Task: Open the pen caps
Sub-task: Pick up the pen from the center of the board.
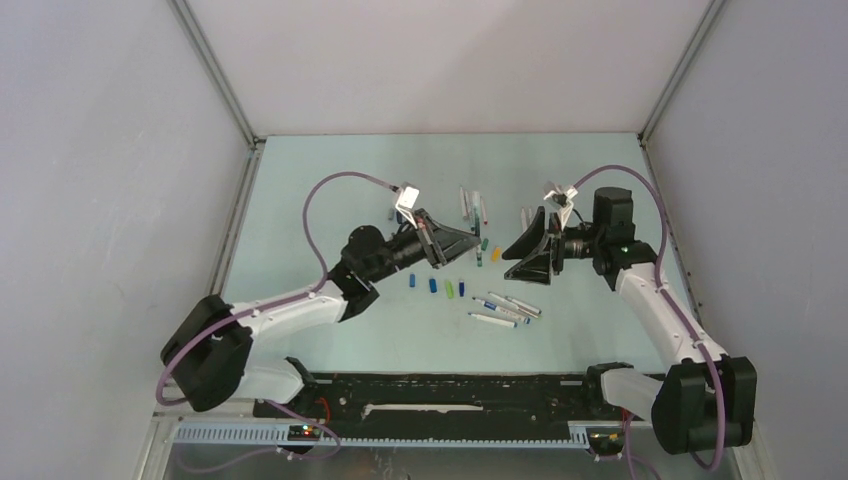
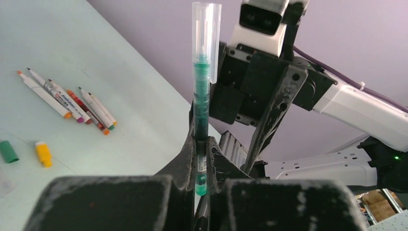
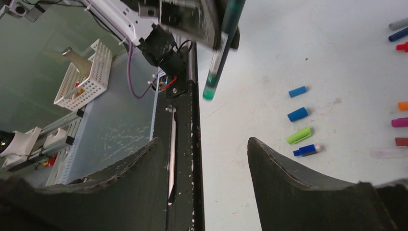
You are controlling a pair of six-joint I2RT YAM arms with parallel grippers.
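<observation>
My left gripper (image 2: pixel 202 144) is shut on a green pen (image 2: pixel 201 110) and holds it up off the table. A clear pen cap (image 2: pixel 206 38) sits on the pen's far end. My right gripper (image 3: pixel 204 142) faces it with its jaws open and nothing between them. The pen (image 3: pixel 219 53) ends just beyond those fingertips, apart from them. From above, the left gripper (image 1: pixel 470 243) and right gripper (image 1: pixel 512 252) nearly meet over mid-table. Loose caps lie on the table: blue (image 3: pixel 298 114), light green (image 3: pixel 299 135), dark green (image 2: pixel 8 151), yellow (image 2: pixel 43 154).
Several uncapped pens (image 2: pixel 67 98) lie in a row at the back of the table, and more pens (image 1: pixel 505 308) lie in front of the grippers. A black rail (image 1: pixel 440 390) runs along the near edge. A white basket (image 3: pixel 84 77) stands off the table.
</observation>
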